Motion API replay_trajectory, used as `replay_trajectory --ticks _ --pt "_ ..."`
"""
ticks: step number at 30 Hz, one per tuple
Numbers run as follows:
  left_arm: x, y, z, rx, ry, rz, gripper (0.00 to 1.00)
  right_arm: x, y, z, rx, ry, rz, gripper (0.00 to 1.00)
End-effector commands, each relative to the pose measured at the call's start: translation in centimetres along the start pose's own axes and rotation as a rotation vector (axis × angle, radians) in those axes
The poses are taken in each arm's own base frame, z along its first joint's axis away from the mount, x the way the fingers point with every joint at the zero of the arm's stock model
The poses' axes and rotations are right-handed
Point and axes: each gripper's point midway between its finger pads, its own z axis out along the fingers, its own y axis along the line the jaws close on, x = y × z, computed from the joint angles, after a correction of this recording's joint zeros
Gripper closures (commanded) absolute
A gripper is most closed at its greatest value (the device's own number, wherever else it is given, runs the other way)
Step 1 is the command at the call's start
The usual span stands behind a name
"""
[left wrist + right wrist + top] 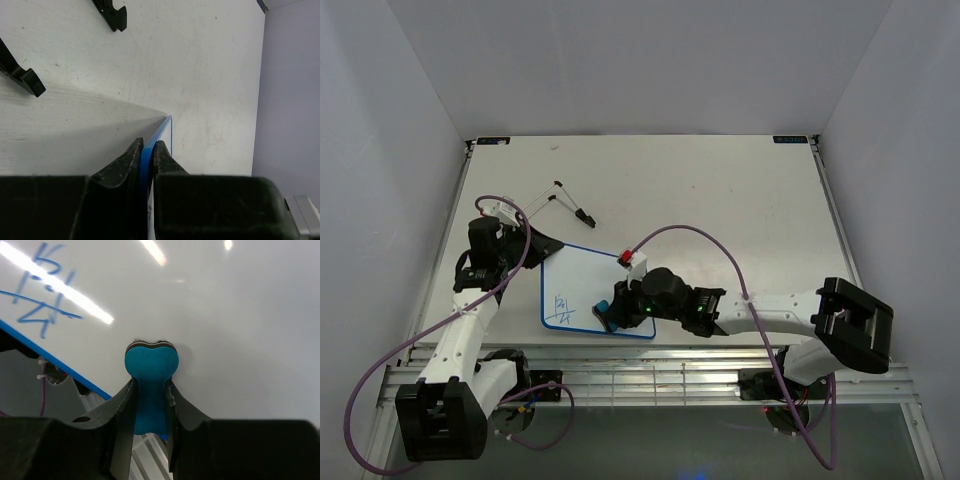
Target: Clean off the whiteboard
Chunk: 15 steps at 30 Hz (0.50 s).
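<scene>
A: Left side first. What are you getting?
B: Your left gripper is pinching the blue rim of the whiteboard, jaws closed on its far-left corner. The board is held at a tilt over the near-left part of the table, between the two arms.
A: How is it going to handle?
B: I'm judging it light, thin and stiff, with a slick face. It's probably going to slide under wiping unless you're pinning it. The rim is the place to hold, and that's where you're gripping.
A: Moving right?
B: Blue marker scribbles are sitting at the board's near-left corner. Just right of them your right gripper is clamping the blue eraser. Its pad looks to be pressing on the board face, apart from the ink.
A: Counts?
B: I'm counting one whiteboard, one eraser, one patch of scribbles, two grippers, and one black folding rod thing lying on the far side of the board.
</scene>
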Motion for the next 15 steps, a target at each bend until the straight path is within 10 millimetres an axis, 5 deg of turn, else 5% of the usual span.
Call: replay_trajectory --ticks 1,8,15 --pt "0.0 2.7 0.0 -0.129 -0.022 0.052 1.0 9.3 -9.0 -2.4 0.279 0.231 0.049 0.92" --pt "0.1 2.7 0.1 -0.128 -0.018 0.053 1.0 13.6 -13.7 -6.0 0.383 0.302 0.103 0.92" --pt "0.2 2.8 0.1 -0.132 -0.013 0.05 1.0 10.2 -10.6 -4.0 0.255 0.263 0.061 0.92"
